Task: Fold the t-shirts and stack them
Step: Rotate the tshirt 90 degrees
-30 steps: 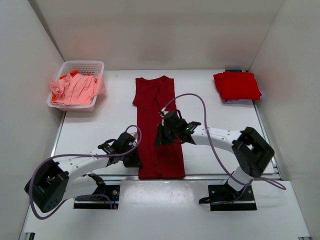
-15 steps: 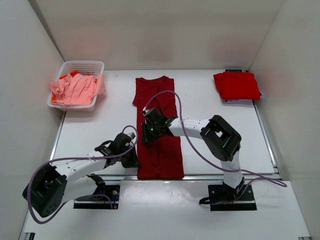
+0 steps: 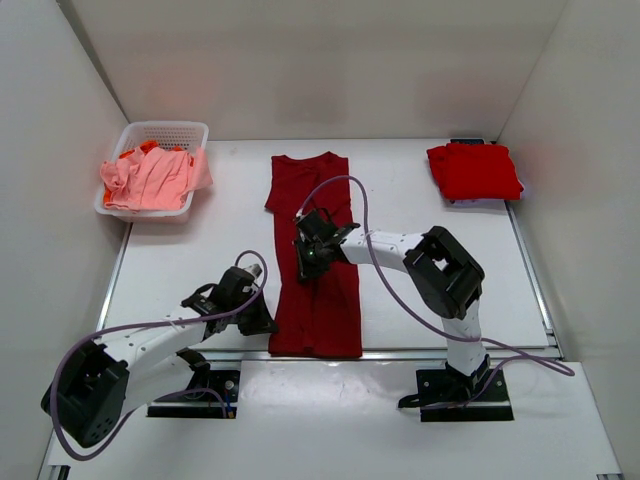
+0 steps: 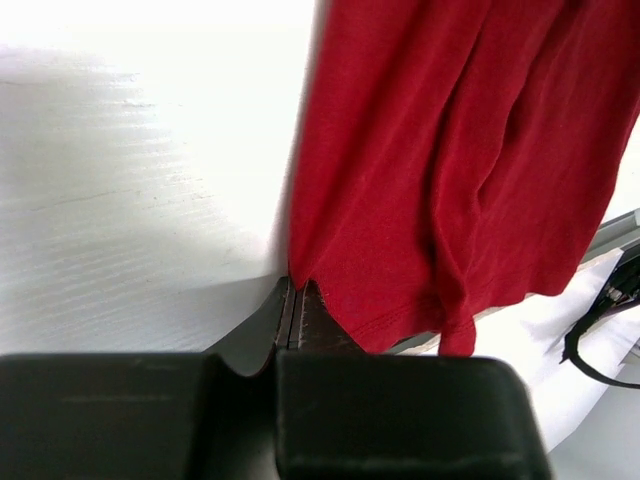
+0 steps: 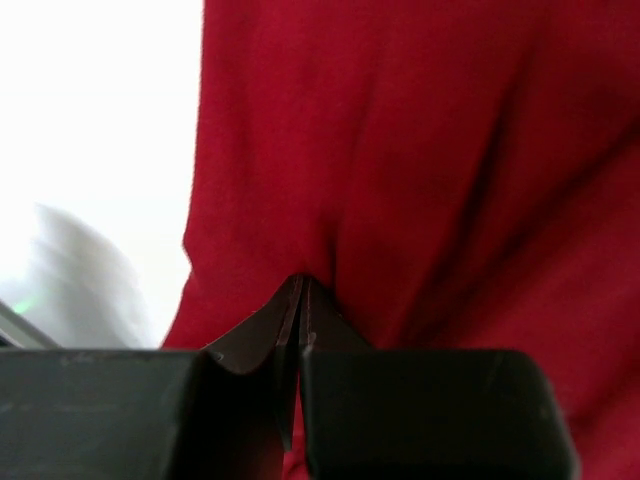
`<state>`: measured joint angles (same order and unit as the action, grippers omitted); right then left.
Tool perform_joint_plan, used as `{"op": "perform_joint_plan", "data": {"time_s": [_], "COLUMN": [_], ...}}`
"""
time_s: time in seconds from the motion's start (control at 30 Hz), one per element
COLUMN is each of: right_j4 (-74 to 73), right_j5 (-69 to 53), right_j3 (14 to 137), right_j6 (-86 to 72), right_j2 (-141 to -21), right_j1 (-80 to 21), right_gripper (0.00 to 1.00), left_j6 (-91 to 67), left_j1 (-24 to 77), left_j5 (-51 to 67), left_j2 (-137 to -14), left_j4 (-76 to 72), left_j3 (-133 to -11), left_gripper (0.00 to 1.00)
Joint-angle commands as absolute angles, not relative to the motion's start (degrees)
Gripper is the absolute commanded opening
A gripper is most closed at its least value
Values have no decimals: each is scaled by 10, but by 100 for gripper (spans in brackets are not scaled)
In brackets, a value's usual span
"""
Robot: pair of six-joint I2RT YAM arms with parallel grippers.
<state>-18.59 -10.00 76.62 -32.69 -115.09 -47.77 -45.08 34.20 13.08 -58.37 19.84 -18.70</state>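
we are looking at a dark maroon t-shirt (image 3: 308,185) lying on the white tabletop (image 3: 420,215). it is folded lengthwise into a narrow strip, with its collar end pointing away from the arm bases and its hem lying at the tabletop's near edge.

the left hand (image 3: 262,318) is sitting at the strip's left edge, close to the hem end. in the left wrist view its fingers are pressing together, and the hem corner is caught at their tips, puckering into a small notch. long creases are running down the cloth beside it.

the right hand (image 3: 306,262) is resting on the strip about halfway along it, toward the left edge, with its arm reaching in across the shirt from the right. in the right wrist view its fingers are also pressing flat against each other. a ridge of maroon cloth is rising into their tips, so this hand is clamping the shirt too.

a bright red t-shirt (image 3: 474,172) is lying folded into a neat rectangle well to the right of the strip, level with its collar end. a white lattice basket (image 3: 165,130) is standing well to the left of the strip, also level with the collar end. a salmon-pink t-shirt (image 3: 150,178) is spilling over its rim, and an orange t-shirt (image 3: 145,148) is showing behind it.
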Motion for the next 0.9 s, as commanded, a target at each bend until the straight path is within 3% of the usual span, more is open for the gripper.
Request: {"op": "perform_joint_plan", "data": {"time_s": [0.0,0.23,0.43,0.7,0.87], "right_j4": [-251,-245,-230,-255,-279], "right_j5": [-23,-41,-37,-2,0], "right_j3": [763,749,740,750,700], "right_j6": [-294,-284,-282,-270,-283], "right_j2": [-1131,-1110,-1091,-1042,-965], "right_j1": [-453,-427,-425,-420,-405], "right_gripper": [0,0,9,12,27], "left_j6": [-443,-444,-440,-449,-454], "left_j1": [339,337,334,340,346], "left_j5": [118,117,121,120,121], "left_j2": [-582,-577,-579,-571,-556], "left_j4": [234,228,223,229,251], "left_j3": [-166,-160,-155,-152,-152], "left_gripper": [0,0,0,0,0]}}
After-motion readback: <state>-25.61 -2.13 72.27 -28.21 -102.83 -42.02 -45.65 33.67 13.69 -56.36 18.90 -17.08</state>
